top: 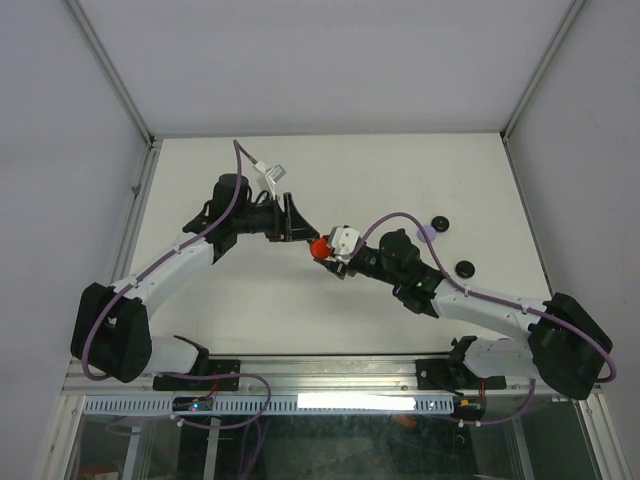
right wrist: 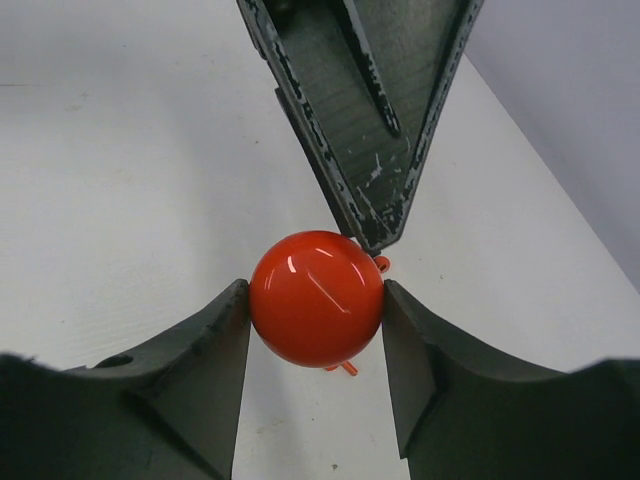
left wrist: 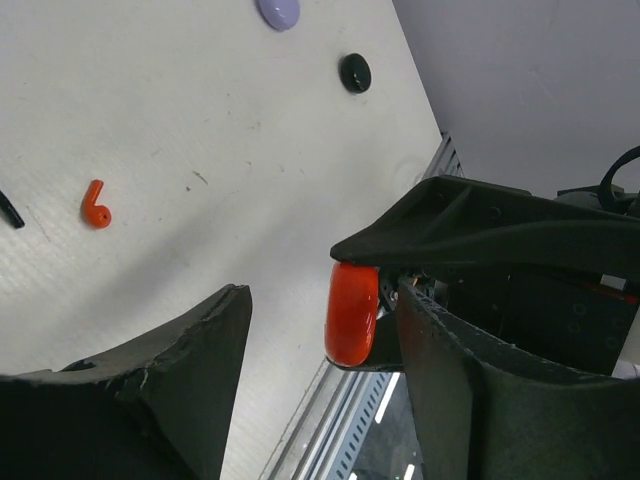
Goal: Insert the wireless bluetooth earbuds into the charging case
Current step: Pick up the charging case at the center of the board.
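A round red charging case (right wrist: 316, 298) sits clamped between the two fingers of my right gripper (right wrist: 316, 292), held above the table mid-scene (top: 319, 247). My left gripper (left wrist: 322, 295) stands open around that case (left wrist: 352, 312): its right finger (left wrist: 480, 390) is close beside the case, and its left finger (left wrist: 170, 380) is well apart from it. One red earbud (left wrist: 95, 205) lies loose on the white table. Small red bits (right wrist: 347, 367) peek out from behind the held case. From above, the left gripper (top: 298, 234) meets the right one tip to tip.
A lavender case (top: 427, 233) and two black cases (top: 438, 222) (top: 464, 268) lie on the table to the right. A thin black item (left wrist: 8, 210) shows at the left wrist view's left edge. The table's metal rail (left wrist: 330, 420) runs below the grippers.
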Controlling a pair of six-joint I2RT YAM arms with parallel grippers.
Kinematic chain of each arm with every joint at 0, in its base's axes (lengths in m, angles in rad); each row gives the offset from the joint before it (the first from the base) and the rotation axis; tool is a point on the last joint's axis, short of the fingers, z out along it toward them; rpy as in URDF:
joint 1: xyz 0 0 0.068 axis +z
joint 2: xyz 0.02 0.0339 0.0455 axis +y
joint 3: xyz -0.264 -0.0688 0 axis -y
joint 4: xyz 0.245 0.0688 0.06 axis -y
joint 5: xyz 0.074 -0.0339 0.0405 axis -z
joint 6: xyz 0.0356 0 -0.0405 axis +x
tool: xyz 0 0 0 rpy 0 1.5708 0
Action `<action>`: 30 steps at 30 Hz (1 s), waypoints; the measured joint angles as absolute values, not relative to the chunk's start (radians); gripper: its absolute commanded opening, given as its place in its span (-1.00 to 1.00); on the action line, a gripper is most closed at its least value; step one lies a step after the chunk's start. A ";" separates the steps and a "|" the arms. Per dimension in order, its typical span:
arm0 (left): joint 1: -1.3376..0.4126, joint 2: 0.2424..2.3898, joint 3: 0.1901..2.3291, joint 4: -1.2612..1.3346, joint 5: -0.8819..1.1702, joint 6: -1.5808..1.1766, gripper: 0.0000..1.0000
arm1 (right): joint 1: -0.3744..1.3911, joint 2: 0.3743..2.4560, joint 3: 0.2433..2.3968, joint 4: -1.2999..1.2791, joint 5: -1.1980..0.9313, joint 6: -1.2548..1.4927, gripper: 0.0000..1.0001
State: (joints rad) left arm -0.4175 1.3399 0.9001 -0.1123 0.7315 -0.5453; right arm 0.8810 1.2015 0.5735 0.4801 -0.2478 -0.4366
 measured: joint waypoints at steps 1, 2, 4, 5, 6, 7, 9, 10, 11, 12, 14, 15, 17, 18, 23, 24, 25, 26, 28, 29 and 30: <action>-0.421 1.345 0.898 -0.100 0.741 -0.551 0.17 | 0.886 1.201 0.574 0.482 -0.251 -0.442 -0.20; -0.426 1.345 0.894 -0.092 0.746 -0.555 0.16 | 0.890 1.201 0.574 0.482 -0.253 -0.445 -0.20; -0.433 1.345 0.870 -0.052 0.772 -0.572 0.12 | 0.903 1.201 0.574 0.482 -0.256 -0.451 -0.20; -0.435 1.345 0.858 -0.037 0.783 -0.582 0.10 | 0.908 1.201 0.574 0.482 -0.258 -0.453 -0.20; -0.440 1.344 0.844 -0.023 0.789 -0.588 0.09 | 0.912 1.201 0.574 0.482 -0.260 -0.455 -0.20; -0.445 1.343 0.830 -0.011 0.794 -0.593 0.07 | 0.916 1.200 0.574 0.481 -0.262 -0.455 -0.20; -0.454 1.340 0.806 0.009 0.799 -0.601 -0.01 | 0.920 1.196 0.574 0.481 -0.265 -0.455 -0.20; -0.460 1.338 0.796 0.016 0.801 -0.608 -0.06 | 0.921 1.193 0.574 0.481 -0.267 -0.456 -0.20; -0.466 1.336 0.789 0.026 0.805 -0.615 -0.11 | 0.922 1.190 0.574 0.480 -0.268 -0.455 -0.20; -0.471 1.334 0.783 0.036 0.810 -0.619 -0.18 | 0.923 1.188 0.574 0.475 -0.269 -0.456 -0.20; -0.479 1.329 0.772 0.056 0.815 -0.623 -0.29 | 0.926 1.188 0.574 0.475 -0.270 -0.456 -0.20; -0.479 1.327 0.769 0.062 0.817 -0.624 -0.35 | 0.927 1.188 0.574 0.474 -0.270 -0.457 -0.20; -0.485 1.323 0.765 0.078 0.821 -0.629 -0.53 | 0.928 1.188 0.574 0.473 -0.270 -0.458 -0.20; -0.485 1.320 0.764 0.086 0.823 -0.632 -0.63 | 0.928 1.188 0.572 0.474 -0.270 -0.459 -0.20; -0.486 1.314 0.756 0.107 0.823 -0.634 -0.91 | 0.928 1.188 0.552 0.507 -0.269 -0.492 0.12; -0.486 1.311 0.755 0.107 0.822 -0.634 -0.94 | 0.928 1.186 0.545 0.521 -0.269 -0.495 0.21; -0.486 1.308 0.754 0.107 0.821 -0.632 -0.96 | 0.928 1.184 0.541 0.528 -0.270 -0.495 0.29; -0.488 1.299 0.753 0.106 0.816 -0.630 -0.97 | 0.928 1.179 0.537 0.534 -0.269 -0.492 0.35; -0.490 1.273 0.753 0.105 0.807 -0.615 -1.00 | 0.928 1.164 0.528 0.535 -0.266 -0.480 0.43; -0.490 1.255 0.753 0.105 0.799 -0.604 -1.00 | 0.928 1.156 0.525 0.535 -0.263 -0.472 0.46; -0.490 1.237 0.753 0.105 0.789 -0.586 -1.00 | 0.928 1.150 0.523 0.535 -0.262 -0.461 0.48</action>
